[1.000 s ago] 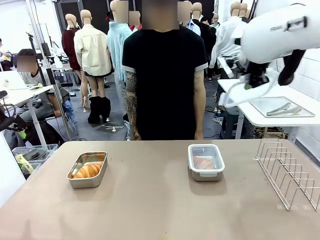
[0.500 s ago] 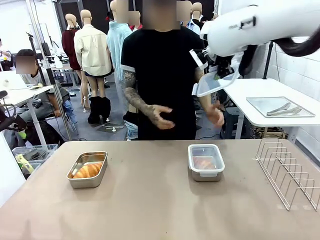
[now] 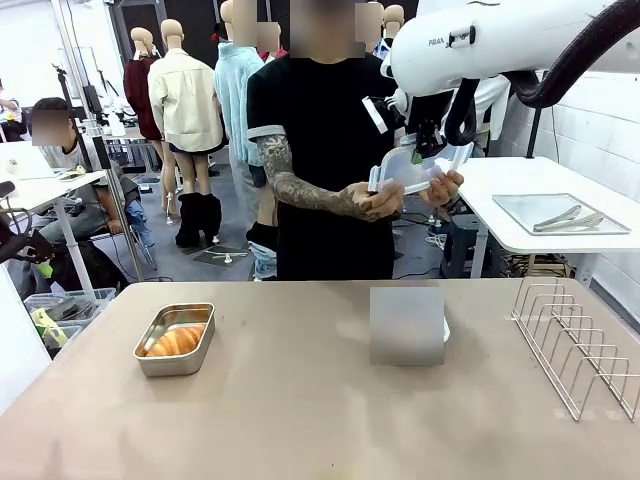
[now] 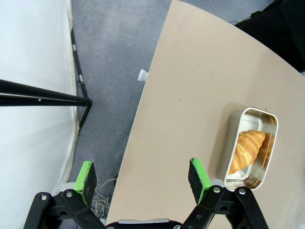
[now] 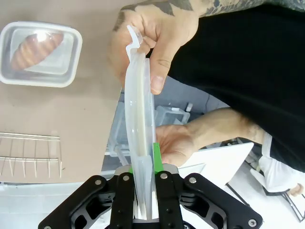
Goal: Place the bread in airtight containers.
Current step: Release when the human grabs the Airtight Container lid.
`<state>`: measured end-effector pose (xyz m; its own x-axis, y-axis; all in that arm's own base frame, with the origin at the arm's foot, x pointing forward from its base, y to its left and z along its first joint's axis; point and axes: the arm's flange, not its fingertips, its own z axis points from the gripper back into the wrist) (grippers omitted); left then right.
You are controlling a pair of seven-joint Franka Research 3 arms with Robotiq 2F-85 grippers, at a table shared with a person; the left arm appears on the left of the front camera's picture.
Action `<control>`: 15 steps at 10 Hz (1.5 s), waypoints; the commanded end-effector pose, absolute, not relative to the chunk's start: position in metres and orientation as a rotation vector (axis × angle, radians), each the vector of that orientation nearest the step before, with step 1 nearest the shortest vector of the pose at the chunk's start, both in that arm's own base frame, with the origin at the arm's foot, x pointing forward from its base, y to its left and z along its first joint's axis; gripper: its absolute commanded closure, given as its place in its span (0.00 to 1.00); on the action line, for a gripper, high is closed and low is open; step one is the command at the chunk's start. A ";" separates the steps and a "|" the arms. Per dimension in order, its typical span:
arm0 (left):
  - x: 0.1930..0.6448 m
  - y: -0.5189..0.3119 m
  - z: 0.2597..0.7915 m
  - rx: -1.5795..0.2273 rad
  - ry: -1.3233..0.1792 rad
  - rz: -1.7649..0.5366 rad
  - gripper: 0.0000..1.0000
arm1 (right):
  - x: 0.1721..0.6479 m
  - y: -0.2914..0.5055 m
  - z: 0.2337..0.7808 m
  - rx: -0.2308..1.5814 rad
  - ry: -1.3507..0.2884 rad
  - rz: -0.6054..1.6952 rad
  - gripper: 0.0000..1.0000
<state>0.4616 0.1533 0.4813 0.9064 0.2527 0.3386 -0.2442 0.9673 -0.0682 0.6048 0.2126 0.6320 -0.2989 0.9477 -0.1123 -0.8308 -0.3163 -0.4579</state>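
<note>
Two croissants sit in steel pans on the worktop [image 3: 300,400]: one croissant [image 3: 176,341] in the open pan [image 3: 176,340], another [image 5: 37,46] under a lidded pan [image 5: 40,54]. Right hand [image 5: 142,210] pinches a clear lid [image 5: 139,138], which the person's hands [image 5: 152,43] also grasp. Left hand [image 4: 143,179] hangs spread.

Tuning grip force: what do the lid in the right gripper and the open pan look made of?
Lid: likely clear, slightly milky plastic; it is see-through and thin at the edge.
Open pan: looks like shiny steel, with bright reflective walls around the croissant.
</note>
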 end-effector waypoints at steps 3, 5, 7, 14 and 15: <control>0.459 0.155 0.481 -0.002 -0.354 0.259 0.00 | 0.609 0.214 0.637 -0.416 -0.363 1.870 1.00; 0.459 0.155 0.481 -0.002 -0.354 0.259 0.00 | 0.605 0.212 0.639 -0.407 -0.356 1.882 1.00; 0.459 0.155 0.481 -0.002 -0.354 0.259 0.00 | 0.591 0.206 0.645 -0.383 -0.314 1.876 0.73; 0.459 0.155 0.481 -0.002 -0.354 0.259 0.00 | 0.493 0.081 0.661 -0.179 -0.202 1.831 0.00; 0.459 0.155 0.481 -0.002 -0.354 0.259 0.00 | 0.489 0.055 0.654 -0.088 -0.183 1.802 0.00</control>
<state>0.4612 0.1541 0.4811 0.9060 0.2544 0.3382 -0.2460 0.9669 -0.0684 0.4920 0.0733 0.6646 -0.2396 0.9707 -0.0210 -0.9453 -0.2381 -0.2229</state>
